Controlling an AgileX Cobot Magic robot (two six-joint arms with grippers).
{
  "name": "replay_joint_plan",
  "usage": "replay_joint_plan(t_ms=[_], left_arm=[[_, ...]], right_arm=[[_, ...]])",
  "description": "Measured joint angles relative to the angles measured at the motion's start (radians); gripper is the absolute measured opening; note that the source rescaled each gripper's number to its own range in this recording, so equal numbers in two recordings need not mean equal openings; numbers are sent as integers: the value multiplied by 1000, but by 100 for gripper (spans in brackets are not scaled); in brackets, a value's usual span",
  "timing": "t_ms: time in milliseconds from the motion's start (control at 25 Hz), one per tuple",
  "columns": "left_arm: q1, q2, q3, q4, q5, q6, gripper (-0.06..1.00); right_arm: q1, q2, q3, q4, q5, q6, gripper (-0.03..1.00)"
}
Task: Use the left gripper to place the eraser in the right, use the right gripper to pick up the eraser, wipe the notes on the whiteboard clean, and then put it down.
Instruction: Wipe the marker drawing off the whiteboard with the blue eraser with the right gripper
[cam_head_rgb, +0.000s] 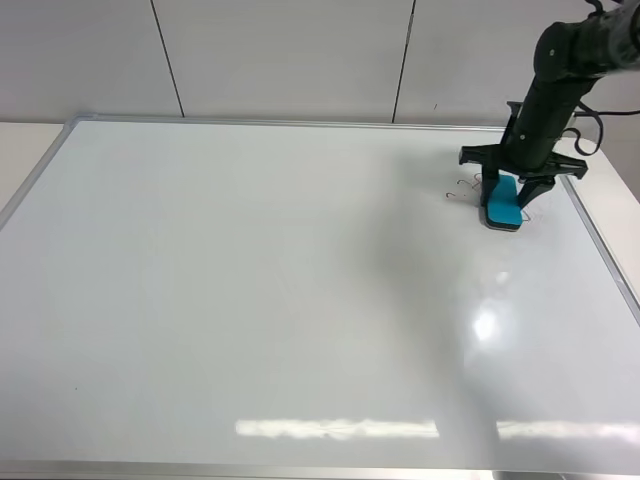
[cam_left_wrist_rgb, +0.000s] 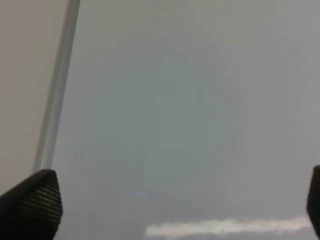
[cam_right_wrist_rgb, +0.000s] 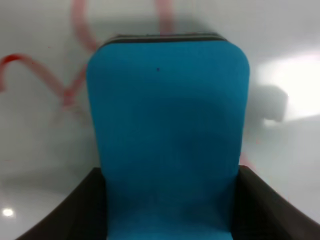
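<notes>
My right gripper (cam_head_rgb: 514, 188) is shut on the teal-blue eraser (cam_head_rgb: 503, 203) and holds it on the whiteboard (cam_head_rgb: 250, 290) near its far right corner. In the right wrist view the eraser (cam_right_wrist_rgb: 167, 135) fills the middle between the two dark fingers (cam_right_wrist_rgb: 75, 210), with its dark base against the board. The red notes (cam_head_rgb: 462, 187) show as faint strokes just left of the eraser; in the right wrist view red strokes (cam_right_wrist_rgb: 65, 90) lie beside and beyond the eraser. My left gripper (cam_left_wrist_rgb: 175, 205) is open and empty above bare board; it is out of the exterior view.
The board's silver frame (cam_left_wrist_rgb: 55, 115) runs past my left gripper's finger (cam_left_wrist_rgb: 30, 205). The frame's right edge (cam_head_rgb: 600, 250) lies close to the eraser. A pale wall (cam_head_rgb: 300, 55) stands behind the board.
</notes>
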Motion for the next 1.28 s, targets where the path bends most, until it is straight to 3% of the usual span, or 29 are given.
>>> replay_joint_plan(t_ms=[240,440,640,720,840,1080,1280], left_arm=[[0,0,0,0,0,0,100],[0,0,0,0,0,0,100],[0,0,0,0,0,0,100],[0,0,0,0,0,0,100],[0,0,0,0,0,0,100],[0,0,0,0,0,0,100],[0,0,0,0,0,0,100]], right_arm=[[-92,0,0,-48,34,-25,1],[-76,0,0,-49,40,-41,1],[63,0,0,43,12,-68,1],[156,0,0,81,-50,-76,1],[200,2,0,107,-97,-77,1],[171,3,-5,127,-111,-78,1],[53,11,-20,122,-163,-94,1]])
